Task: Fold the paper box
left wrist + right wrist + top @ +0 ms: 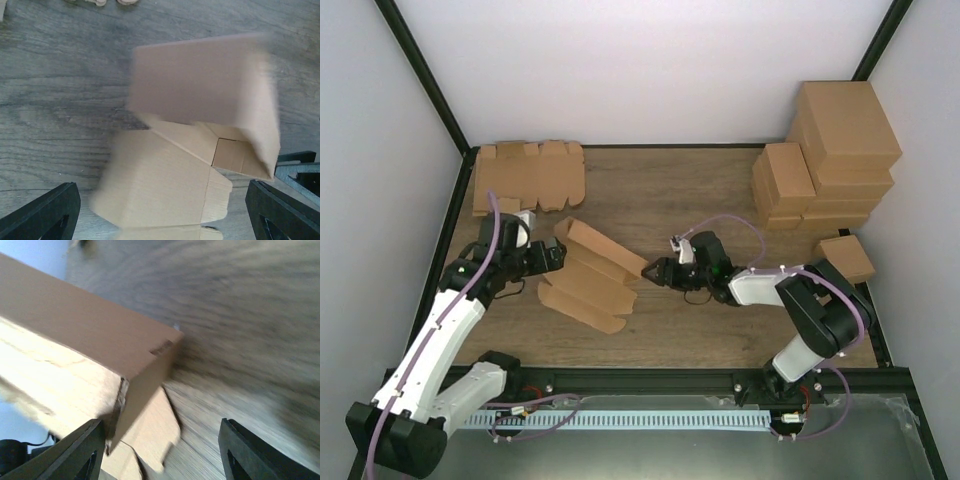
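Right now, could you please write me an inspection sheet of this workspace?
Surface: wooden table, no spills seen.
Job's things: paper box, partly folded, lying mid-table between both hands.
Clutter: flat cardboard sheets far left; stacked closed boxes far right, one small box beside them.
Hands: left hand open at the box's left end; right hand open at its right end.
Cables: purple cables loop along both arms, clear of the box.
Surroundings: white walls; black frame bars and a pale slotted rail.

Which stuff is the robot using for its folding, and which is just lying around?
For the job: paper box, left hand, right hand.
Just lying about: flat cardboard sheets, stacked boxes, small lone box.
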You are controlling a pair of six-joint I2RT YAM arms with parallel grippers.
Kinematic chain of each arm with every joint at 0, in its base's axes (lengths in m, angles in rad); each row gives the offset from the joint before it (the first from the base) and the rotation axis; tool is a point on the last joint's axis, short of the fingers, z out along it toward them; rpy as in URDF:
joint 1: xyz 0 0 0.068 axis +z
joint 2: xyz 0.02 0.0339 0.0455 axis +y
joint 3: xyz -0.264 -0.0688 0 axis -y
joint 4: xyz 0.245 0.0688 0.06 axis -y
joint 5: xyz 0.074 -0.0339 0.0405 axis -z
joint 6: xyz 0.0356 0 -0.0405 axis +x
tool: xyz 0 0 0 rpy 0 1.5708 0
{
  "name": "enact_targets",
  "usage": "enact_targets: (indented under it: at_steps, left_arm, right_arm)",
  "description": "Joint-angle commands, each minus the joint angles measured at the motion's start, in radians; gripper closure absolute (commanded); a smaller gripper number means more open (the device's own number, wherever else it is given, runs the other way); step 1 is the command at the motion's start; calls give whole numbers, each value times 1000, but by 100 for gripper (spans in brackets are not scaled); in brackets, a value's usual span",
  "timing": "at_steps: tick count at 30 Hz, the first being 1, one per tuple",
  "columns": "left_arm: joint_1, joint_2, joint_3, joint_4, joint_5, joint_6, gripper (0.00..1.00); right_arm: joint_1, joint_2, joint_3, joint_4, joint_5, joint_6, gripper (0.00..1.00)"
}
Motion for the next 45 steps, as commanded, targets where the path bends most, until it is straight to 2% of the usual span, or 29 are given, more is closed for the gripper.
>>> enact_targets:
  at_steps: [1,6,12,15,19,23,27,29,31,34,39,45]
  left_arm:
    - [38,33,-1,21,78,46,6]
    - [61,46,-24,57,167,90,3]
    - [61,35,28,88,343,165,0]
    - [62,44,35,100,365,136,2]
    - [99,15,41,124,315,53,5]
    - [224,-6,33,142,302,10,24]
    - [349,73,-27,210,480,-11,31]
    - [379,132,-90,296,650,-32,31]
    - [380,188,-122,359,734,-55,28]
    - [380,236,-153,423,796,-64,24]
    - [378,303,-174,461,874,-69,23]
    - [355,323,-176,505,906,-90,20]
  right_arm:
    - [-37,-37,-82,-19,-11,-5,36]
    - [-56,-49,-123,-19,-12,-25,36]
    - [-57,-17,-127,-6,-8,-30,36]
    - [-59,-1,-128,2,-6,-29,36]
    - [-59,8,-130,6,-3,-30,36]
    - [-59,8,-134,2,1,-35,36]
    - [-60,3,-138,-2,7,-40,36]
    - [-60,2,-138,-2,7,-41,36]
    - [-60,3,-136,-3,6,-41,36]
    - [-60,4,-131,-4,6,-44,36]
    - [-60,14,-130,2,5,-46,36]
    - [-60,21,-129,1,8,-48,36]
